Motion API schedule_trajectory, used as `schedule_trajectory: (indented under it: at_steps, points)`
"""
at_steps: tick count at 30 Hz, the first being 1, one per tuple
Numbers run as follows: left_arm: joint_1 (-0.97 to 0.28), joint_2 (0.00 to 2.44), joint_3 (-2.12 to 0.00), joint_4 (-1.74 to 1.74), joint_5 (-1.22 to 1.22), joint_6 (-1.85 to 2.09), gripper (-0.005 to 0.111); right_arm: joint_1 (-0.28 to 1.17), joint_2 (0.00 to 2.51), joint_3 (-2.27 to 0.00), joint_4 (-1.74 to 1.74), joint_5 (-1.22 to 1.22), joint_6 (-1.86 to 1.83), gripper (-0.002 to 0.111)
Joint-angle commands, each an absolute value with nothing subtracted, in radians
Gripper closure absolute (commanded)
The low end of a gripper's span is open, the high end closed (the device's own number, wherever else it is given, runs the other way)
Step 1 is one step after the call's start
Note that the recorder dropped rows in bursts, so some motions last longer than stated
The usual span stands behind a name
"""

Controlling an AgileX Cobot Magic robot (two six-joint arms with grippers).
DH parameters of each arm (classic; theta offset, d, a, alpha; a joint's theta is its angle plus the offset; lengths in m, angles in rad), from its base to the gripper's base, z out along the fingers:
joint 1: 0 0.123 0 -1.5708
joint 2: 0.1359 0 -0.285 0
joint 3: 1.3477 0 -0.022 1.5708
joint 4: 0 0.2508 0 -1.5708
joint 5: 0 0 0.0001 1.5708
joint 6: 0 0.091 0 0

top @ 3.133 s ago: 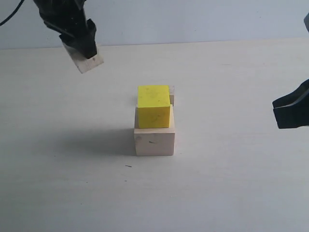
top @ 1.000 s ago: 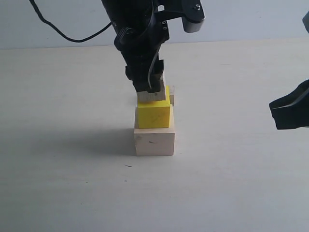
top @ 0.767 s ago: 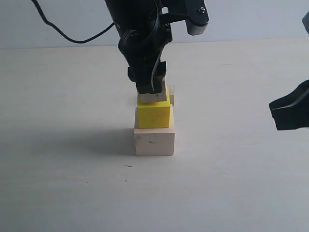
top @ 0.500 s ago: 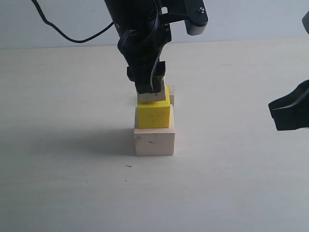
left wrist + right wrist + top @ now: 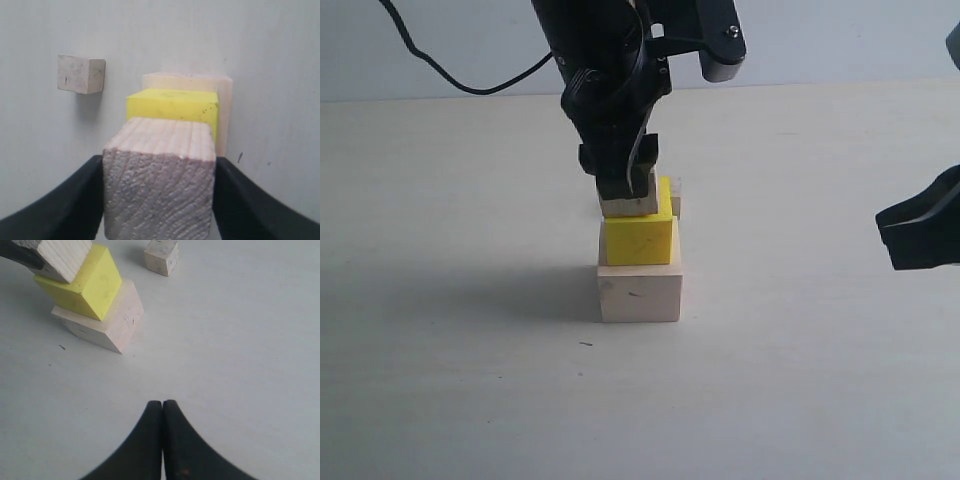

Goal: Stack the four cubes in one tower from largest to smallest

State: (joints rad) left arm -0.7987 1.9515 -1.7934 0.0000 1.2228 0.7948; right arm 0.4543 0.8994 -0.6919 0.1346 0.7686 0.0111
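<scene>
Numbering four, cubes are seen, yellow cube [image 5: 638, 240] on pale cube [image 5: 640, 293]. A grainy cube [image 5: 628, 206] is pinched by left claw [image 5: 623, 186]; right claw [image 5: 162, 410] is pressed together.

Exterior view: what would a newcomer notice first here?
The black left tool, reaching down over mid-table, clamps a small bare wood cube right at the top of the yellow cube, which sits on the large pale wood cube. The smallest cube lies alone on the table just behind them. The right tool hangs shut at the right edge.
</scene>
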Motion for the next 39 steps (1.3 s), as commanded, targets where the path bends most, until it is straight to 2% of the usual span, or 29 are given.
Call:
schedule_trajectory:
  at_steps: [1, 39]
  points:
    - [-0.799, 1.949, -1.791, 0.000, 1.221, 0.788, 0.107, 0.454, 0.896, -0.689, 0.135, 0.768, 0.000, 0.108]
    - [-0.799, 1.947, -1.814, -0.019, 1.221, 0.777, 0.107, 0.454, 0.896, -0.689, 0.136, 0.768, 0.000, 0.108]
